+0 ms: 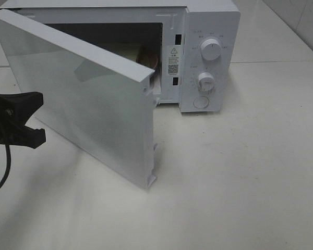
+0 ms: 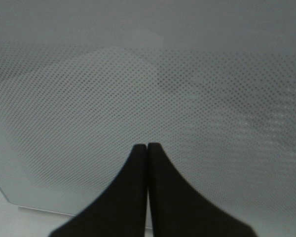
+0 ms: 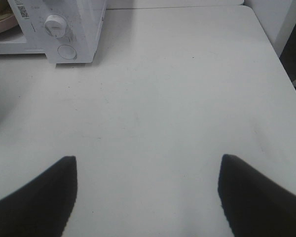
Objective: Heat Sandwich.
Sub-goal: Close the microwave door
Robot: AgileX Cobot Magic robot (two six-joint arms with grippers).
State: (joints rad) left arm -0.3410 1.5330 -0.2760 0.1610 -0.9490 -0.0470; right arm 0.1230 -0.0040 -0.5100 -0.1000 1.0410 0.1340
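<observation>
Well apart, sandwich [image 1: 131, 52] in microwave [image 1: 208, 31], fingers [image 2: 123, 197] outside

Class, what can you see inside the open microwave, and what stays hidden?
Only part of the sandwich and a bit of its pink plate show. The half-open door covers the rest of the inside.

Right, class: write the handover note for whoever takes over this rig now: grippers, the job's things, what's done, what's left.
Left gripper: shut, tips at the microwave door, contact unclear.
Right gripper: open, empty, over the table.
Sandwich: inside the microwave on its pink plate.
Done: loading.
Left: shut the half-open door, then probably set the knobs.
</observation>
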